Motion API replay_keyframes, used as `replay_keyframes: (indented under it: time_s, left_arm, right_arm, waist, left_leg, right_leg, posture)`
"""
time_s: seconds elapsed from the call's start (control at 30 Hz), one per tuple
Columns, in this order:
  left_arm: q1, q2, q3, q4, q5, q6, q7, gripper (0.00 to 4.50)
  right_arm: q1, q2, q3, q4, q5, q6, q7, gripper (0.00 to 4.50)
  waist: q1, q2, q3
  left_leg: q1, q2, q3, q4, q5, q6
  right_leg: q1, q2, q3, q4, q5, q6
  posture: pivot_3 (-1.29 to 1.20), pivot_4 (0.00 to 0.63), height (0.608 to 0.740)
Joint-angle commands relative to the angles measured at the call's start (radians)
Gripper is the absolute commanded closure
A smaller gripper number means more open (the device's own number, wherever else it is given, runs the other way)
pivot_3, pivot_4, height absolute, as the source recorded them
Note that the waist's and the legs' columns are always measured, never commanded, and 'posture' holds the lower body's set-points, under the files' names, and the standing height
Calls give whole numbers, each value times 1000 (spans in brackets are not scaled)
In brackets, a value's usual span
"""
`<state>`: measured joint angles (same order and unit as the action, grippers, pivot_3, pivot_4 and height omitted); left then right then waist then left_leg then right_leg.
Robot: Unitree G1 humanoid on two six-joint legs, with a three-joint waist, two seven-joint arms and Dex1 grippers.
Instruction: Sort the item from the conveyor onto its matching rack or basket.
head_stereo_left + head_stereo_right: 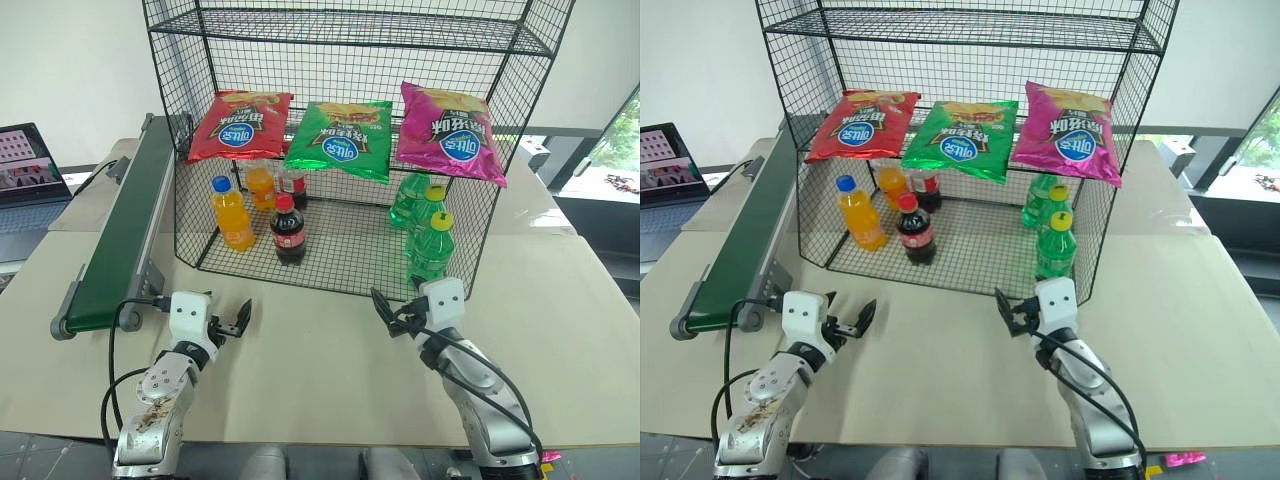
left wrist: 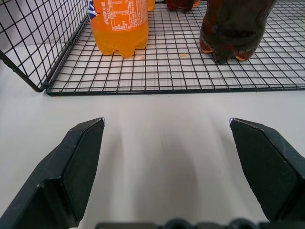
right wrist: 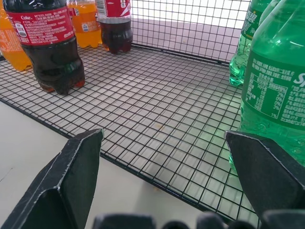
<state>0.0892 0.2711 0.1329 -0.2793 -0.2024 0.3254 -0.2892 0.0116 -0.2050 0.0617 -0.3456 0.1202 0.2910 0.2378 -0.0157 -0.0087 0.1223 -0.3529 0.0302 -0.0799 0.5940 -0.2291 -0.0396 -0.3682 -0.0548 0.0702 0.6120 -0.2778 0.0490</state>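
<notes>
The item, an orange drink bottle with a blue cap (image 1: 232, 213), stands upright on the bottom tier of the black wire rack (image 1: 350, 30), at its front left, next to a red-capped cola bottle (image 1: 288, 230). The dark green conveyor (image 1: 125, 225) runs along the rack's left side with nothing on its belt. My left gripper (image 1: 238, 318) hovers open over the table in front of the rack, facing the item (image 2: 119, 24), nothing between its fingers. My right gripper (image 1: 390, 312) is open too, just before the rack's front edge, near the green bottles (image 3: 276, 90).
Red (image 1: 240, 125), green (image 1: 340, 138) and magenta (image 1: 450, 132) chip bags lie on the rack's middle tier. More orange and cola bottles stand behind the item. A laptop (image 1: 30, 165) sits at the far left. Bare beige tabletop (image 1: 320, 360) lies between the two grippers.
</notes>
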Motion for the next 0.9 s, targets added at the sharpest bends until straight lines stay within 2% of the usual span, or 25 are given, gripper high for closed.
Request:
replay_keyframes:
  time_s: [0.03, 0.9]
  left_arm:
    - [-3, 13, 6, -36, -3, -32, -14, 46]
    - [-31, 15, -14, -4, 5, -59, -34, 46]
  right_arm:
    - [-7, -1, -3, -46, -1, -9, 3, 0]
    - [-1, -1, -2, -58, -11, -8, -4, 0]
  waist:
    - [0, 0, 0]
    - [-1, 0, 0]
  left_leg:
    - [0, 0, 0, 0, 0, 0]
    - [0, 0, 0, 0, 0, 0]
  right_leg:
    - [0, 0, 0, 0, 0, 0]
    - [0, 0, 0, 0, 0, 0]
  posture:
    - [0, 150, 738]
    - [0, 150, 738]
